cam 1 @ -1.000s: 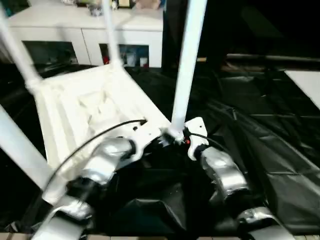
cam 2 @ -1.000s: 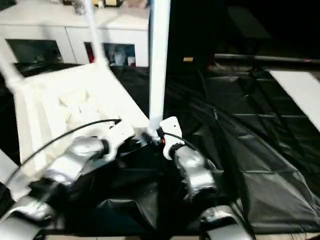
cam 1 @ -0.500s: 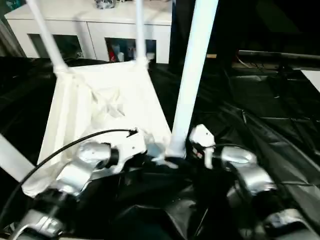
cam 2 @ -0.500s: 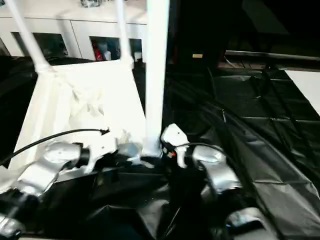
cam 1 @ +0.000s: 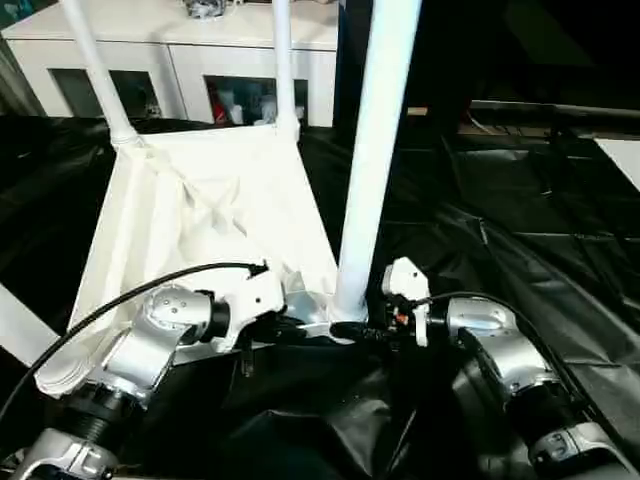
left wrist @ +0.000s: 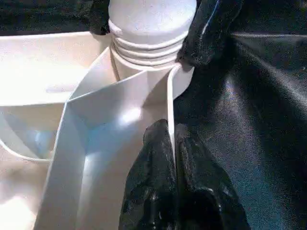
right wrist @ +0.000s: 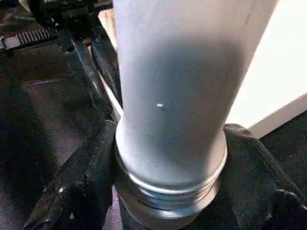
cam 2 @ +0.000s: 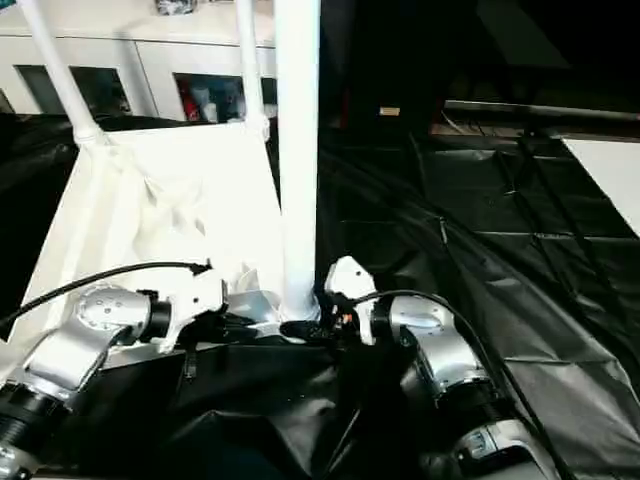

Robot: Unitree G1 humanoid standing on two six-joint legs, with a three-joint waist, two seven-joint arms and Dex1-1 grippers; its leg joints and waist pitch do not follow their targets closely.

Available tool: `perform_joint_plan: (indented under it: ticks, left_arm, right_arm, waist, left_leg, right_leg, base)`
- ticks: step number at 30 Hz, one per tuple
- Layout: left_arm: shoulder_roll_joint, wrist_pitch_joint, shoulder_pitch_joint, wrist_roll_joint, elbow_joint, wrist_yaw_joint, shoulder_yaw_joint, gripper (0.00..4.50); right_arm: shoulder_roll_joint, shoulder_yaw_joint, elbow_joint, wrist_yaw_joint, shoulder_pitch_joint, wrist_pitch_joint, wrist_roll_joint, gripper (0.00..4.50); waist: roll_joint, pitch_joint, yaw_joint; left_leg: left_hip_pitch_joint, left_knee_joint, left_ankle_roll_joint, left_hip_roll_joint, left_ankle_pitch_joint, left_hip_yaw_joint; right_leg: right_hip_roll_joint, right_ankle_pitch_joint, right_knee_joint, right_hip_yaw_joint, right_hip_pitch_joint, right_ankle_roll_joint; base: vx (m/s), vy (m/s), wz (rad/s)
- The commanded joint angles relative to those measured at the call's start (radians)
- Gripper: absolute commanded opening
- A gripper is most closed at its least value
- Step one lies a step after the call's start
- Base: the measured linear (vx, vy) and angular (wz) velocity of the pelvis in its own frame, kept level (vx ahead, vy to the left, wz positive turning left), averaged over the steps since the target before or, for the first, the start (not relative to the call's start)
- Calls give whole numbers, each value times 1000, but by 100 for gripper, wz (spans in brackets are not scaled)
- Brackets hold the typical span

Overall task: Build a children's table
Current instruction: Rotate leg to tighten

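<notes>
**Upturned table, near leg between the fingers**

The tabletop (cam 1: pixel 200 230) lies underside up on black sheeting (cam 1: pixel 520 250), left of centre. The nearest leg (cam 1: pixel 372 160) stands in its lower-right corner socket; two more legs (cam 1: pixel 92 70) rise at the far corners, upper left. No writing is legible. Open sheeting spreads to the right; a white cabinet (cam 1: pixel 190 60) closes off the top. The left gripper (left wrist: pixel 172 158) is pinched tight on the tabletop's thin rim. The right gripper (right wrist: pixel 168 191), forearm reaching in from lower right, has fingers (right wrist: pixel 81 182) flanking the leg's threaded base.
</notes>
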Motion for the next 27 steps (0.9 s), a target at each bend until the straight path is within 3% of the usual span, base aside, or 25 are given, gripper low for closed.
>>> perform_joint_plan:
  ticks: [1,6,8,10,11,13,15,21,24,27]
  left_arm:
    - [-1,12,34,-23,5,-52,-38,0]
    - [-9,26,33,-2,21,-23,-42,0]
    - [-45,40,11,28,67,58,-35,0]
    - [-84,47,-14,58,115,137,-32,0]
    - [-100,68,-28,74,136,173,-34,0]
    - [-120,88,-45,90,158,207,-40,0]
    - [-184,129,-81,105,201,286,-42,0]
    - [-339,163,-156,152,341,484,-44,0]
    - [-350,166,-163,171,349,492,-61,0]
    - [-339,177,-157,171,327,478,-59,0]
  right_arm:
    - [-9,-21,-13,-6,4,18,9,273]
    - [9,-25,-1,-57,11,28,-6,269]
    - [43,-42,66,-214,-7,34,-54,269]
    - [79,-61,124,-354,-23,66,-82,269]
    - [98,-71,139,-400,-26,78,-82,269]
    - [125,-85,151,-457,-28,89,-78,269]
    - [191,-115,178,-614,-39,116,-80,268]
    - [330,-194,286,-959,-105,138,-70,268]
    - [341,-165,297,-924,-118,99,-92,268]
    - [337,-147,256,-839,-104,48,-98,268]
  waist:
    - [-6,-45,1]
    - [-6,-45,0]
    - [-7,-40,-7]
    - [-6,-32,-12]
    - [-4,-28,-17]
    - [-5,-30,-20]
    - [-4,-28,-27]
    - [1,-28,-39]
    - [-1,-25,-40]
    - [-4,-31,-38]
  left_leg:
    - [7,-56,81,67,-131,-26]
    - [7,-57,73,67,-140,-27]
    - [8,-60,55,66,-160,-27]
    - [12,-67,24,63,-223,-31]
    - [19,-73,-4,63,-284,-34]
    - [23,-74,-23,64,-324,-41]
    - [28,-76,-37,62,-363,-42]
    - [28,-83,-56,61,-433,-52]
    - [40,-81,-50,59,-506,-54]
    - [29,-89,-45,63,-481,-55]
  right_leg:
    - [-75,-43,-50,45,40,-251]
    - [-76,-64,-52,45,40,-246]
    - [-76,-107,-58,48,36,-243]
    - [-79,-224,-70,49,34,-222]
    - [-81,-339,-81,49,30,-196]
    - [-85,-421,-88,50,28,-162]
    - [-83,-470,-97,51,17,-137]
    - [-82,-510,-109,45,9,-105]
    - [-84,-553,-122,40,1,-86]
    - [-82,-466,-114,42,10,-94]
  base:
    - [0,0,0]
    - [0,0,0]
    - [0,0,0]
    - [-27,-3,-1]
    - [-53,-6,-2]
    - [-54,0,-2]
    - [-25,1,-1]
    - [0,0,0]
    - [0,0,0]
    - [0,0,0]
